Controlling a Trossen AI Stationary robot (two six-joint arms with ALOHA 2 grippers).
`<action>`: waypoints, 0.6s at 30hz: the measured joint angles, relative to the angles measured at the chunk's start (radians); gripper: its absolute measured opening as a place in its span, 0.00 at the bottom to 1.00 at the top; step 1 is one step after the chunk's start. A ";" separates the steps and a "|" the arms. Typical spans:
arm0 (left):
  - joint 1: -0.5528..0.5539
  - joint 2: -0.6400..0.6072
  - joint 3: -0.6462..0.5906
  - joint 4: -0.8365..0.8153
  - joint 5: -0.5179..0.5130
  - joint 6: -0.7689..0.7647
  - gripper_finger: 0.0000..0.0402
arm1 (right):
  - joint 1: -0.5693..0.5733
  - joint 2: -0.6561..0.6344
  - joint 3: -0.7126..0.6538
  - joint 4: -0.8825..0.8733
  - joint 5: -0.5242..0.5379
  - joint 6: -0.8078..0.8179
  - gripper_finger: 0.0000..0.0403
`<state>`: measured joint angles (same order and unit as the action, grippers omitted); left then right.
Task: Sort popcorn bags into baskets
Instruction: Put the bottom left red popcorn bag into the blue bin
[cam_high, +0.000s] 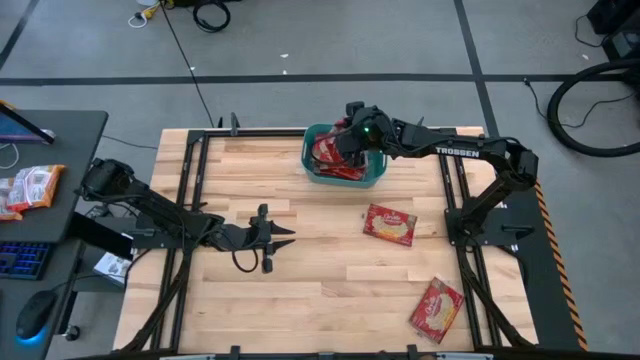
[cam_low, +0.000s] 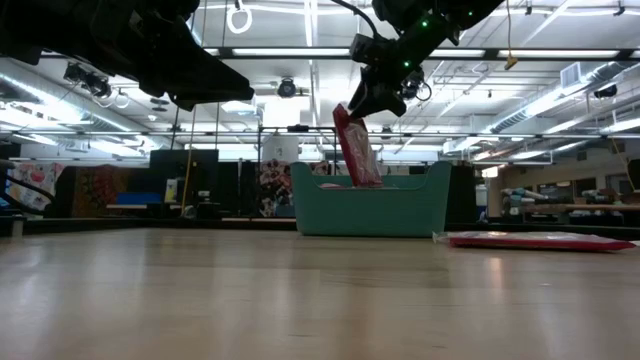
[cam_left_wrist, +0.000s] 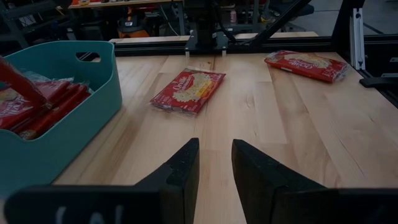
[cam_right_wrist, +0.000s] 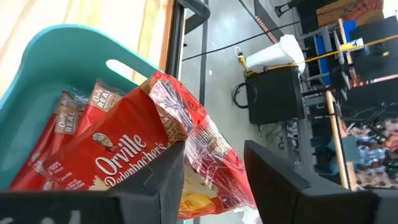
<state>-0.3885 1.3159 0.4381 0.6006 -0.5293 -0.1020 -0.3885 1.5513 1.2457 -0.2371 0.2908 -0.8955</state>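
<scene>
The teal basket (cam_high: 310, 165) stands at the table's far middle, with several red popcorn bags (cam_right_wrist: 68, 124) lying in it. My right gripper (cam_high: 350, 138) hangs over the basket, part open around one more popcorn bag (cam_low: 358, 150). Two other bags lie flat on the wood, one in the middle right (cam_high: 390, 224) and one near the right front (cam_high: 437, 307). My left gripper (cam_high: 287, 238) is open and empty, well above the table's left middle, pointing toward the right edge. My right gripper has the popcorn bag's crinkled upper end (cam_right_wrist: 205, 162) between its two parted fingers, coming from above and slanting down. The bag is tilted below the fingers (cam_low: 368, 100). Its lower end dips behind the basket's rim (cam_low: 370, 185); what it rests on is hidden.
The table's black frame rails (cam_high: 455, 200) run along both sides. A desk with a keyboard, a mouse and a loose packet (cam_high: 30, 188) stands off the left edge. Bare wood (cam_high: 330, 290) lies between my left gripper and the two loose bags.
</scene>
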 joint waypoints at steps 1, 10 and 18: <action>0.000 0.000 0.000 0.000 0.000 0.000 0.25 | 0.000 0.000 0.000 0.009 -0.001 -0.013 0.43; 0.000 0.000 0.000 0.000 0.000 0.000 0.25 | -0.005 0.000 0.000 0.053 -0.027 -0.027 0.42; 0.000 0.000 0.000 -0.014 0.000 0.000 0.25 | 0.012 0.000 0.000 0.049 -0.023 0.024 0.42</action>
<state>-0.3885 1.3159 0.4381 0.5865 -0.5295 -0.1021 -0.3769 1.5513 1.2457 -0.1882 0.2680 -0.8713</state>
